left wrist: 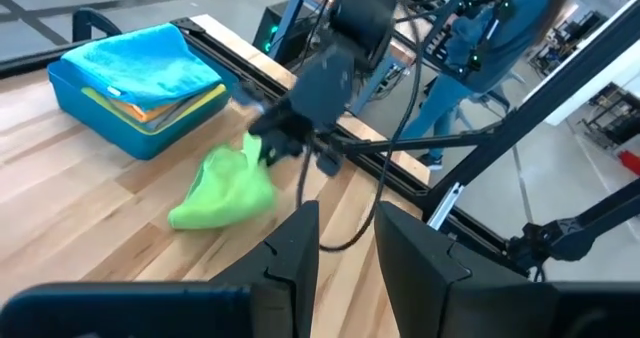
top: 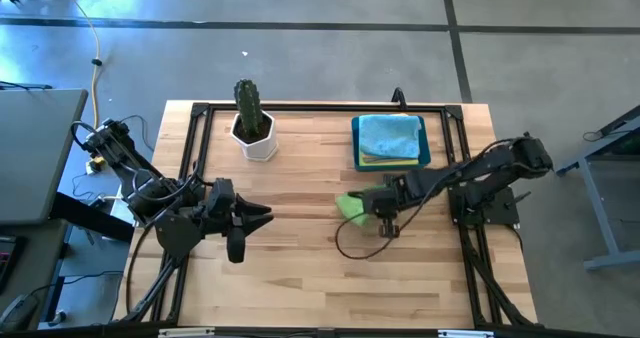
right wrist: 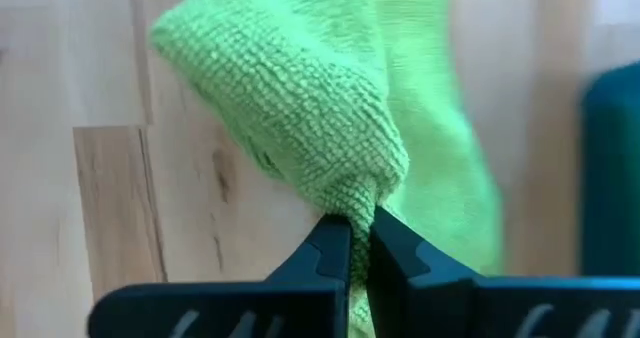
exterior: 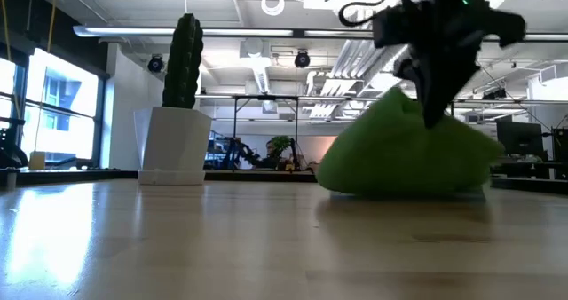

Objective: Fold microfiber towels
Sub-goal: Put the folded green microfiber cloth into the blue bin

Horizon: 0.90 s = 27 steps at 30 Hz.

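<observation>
A lime green towel [top: 352, 207] [exterior: 408, 153] [left wrist: 225, 188] sits bunched in a mound on the wooden table, right of centre. My right gripper [top: 374, 206] [right wrist: 358, 240] is shut on its top. More towels lie stacked in a blue bin [top: 424, 150] at the back, right of centre. A light blue one [top: 390, 133] [left wrist: 140, 63] is on top, with yellow and orange edges [left wrist: 150, 108] under it. My left gripper [top: 262, 215] [left wrist: 345, 253] waits above the table's left side, open and with nothing between its fingers. My right gripper pinches a gathered fold at the green towel's peak [right wrist: 365, 193] between its two fingertips. The fingers come from above, pointing steeply down. The cloth spreads out below them like a tent, and its lower part [exterior: 399, 189] rests on the table.
A cactus in a white pot [top: 252, 123] [exterior: 177, 105] stands at the far left of centre. A black cable loop [top: 350, 246] hangs from my right arm near the green towel. A black frame [top: 300, 107] runs round the table's edges. A person in blue [left wrist: 500, 38] stands beyond the table.
</observation>
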{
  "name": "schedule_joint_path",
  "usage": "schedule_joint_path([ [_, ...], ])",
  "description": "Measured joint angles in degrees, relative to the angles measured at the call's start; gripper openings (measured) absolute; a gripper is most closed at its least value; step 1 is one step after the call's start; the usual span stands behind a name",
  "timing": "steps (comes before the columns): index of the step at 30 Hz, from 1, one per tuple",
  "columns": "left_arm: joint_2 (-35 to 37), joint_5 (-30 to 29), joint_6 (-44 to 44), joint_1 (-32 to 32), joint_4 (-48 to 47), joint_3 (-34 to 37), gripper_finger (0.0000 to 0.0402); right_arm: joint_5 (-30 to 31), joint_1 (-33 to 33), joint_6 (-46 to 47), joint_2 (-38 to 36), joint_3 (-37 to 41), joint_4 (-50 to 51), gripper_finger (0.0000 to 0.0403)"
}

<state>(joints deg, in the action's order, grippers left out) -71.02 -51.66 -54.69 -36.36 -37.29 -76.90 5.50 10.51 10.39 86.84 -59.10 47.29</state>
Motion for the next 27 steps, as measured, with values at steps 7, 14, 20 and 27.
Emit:
schedule_joint_path([
  [7, 0.0, -0.1, -2.3, 0.0, 0.9, 0.0, 0.009, 0.0, -8.5, -6.9, -0.1, -11.8, 13.4, 0.0001],
  [14, 0.0, -2.2, -2.3, 0.0, 1.3, 0.0, 0.009, 0.0, -17.7, -12.5, -0.1, -17.9, 18.5, 0.0],
  [20, 0.2, -4.7, -2.2, 1.4, 1.2, 0.0, 0.009, 0.9, -25.4, -16.9, -0.2, -26.4, 23.3, 0.0],
  [27, 1.7, -4.6, 2.7, 5.7, 1.2, -0.1, 0.009, 7.0, -35.9, -20.4, -0.2, -34.7, 28.0, 0.0],
])
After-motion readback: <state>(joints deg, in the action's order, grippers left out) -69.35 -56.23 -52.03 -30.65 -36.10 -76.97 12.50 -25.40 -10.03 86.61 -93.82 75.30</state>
